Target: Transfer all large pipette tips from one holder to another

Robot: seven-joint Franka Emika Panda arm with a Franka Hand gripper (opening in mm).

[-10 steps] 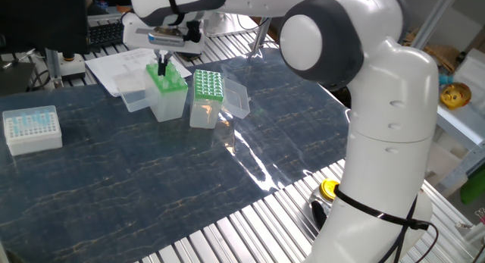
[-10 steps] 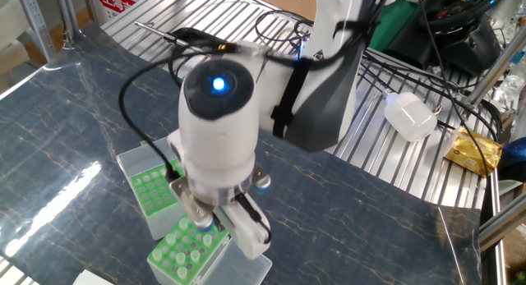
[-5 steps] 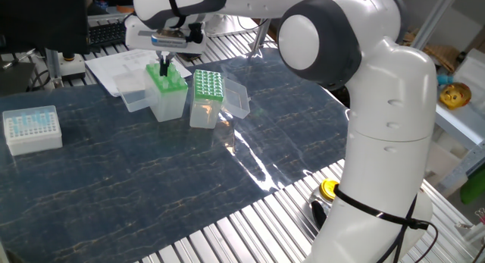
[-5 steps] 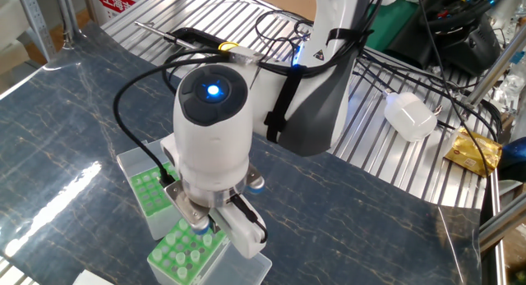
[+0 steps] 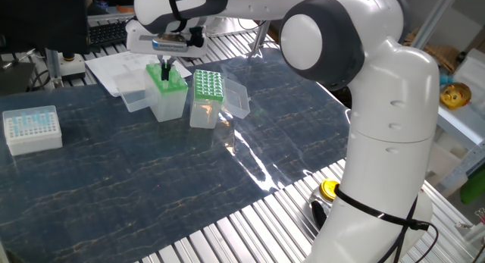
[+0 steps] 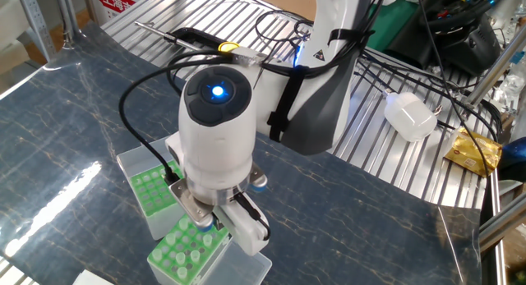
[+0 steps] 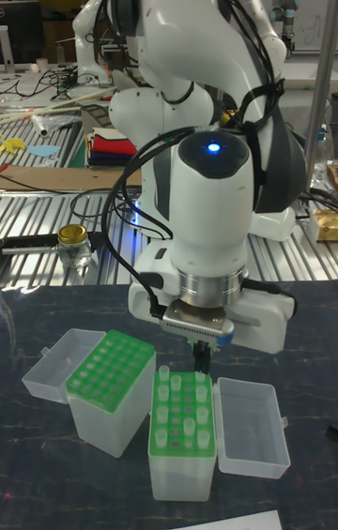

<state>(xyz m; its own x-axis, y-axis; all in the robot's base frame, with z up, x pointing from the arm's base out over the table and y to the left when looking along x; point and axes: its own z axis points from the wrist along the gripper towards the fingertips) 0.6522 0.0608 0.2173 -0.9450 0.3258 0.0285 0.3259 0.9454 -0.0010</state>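
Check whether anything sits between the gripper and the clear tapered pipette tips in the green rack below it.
Nothing visible does: the gripper hangs just above the clear pipette tips in that green rack.

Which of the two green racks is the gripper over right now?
The green rack beside the detached-looking clear lid, the one holding raised pipette tips. The gripper hangs over its back edge. The other green rack shows only holes.

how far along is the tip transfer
Done: several tips stand in the rack under the end effector. In hand: it hangs just over that rack; whether it grips a tip is unclear. Left: the other rack shows rows of empty holes, no tips to move.
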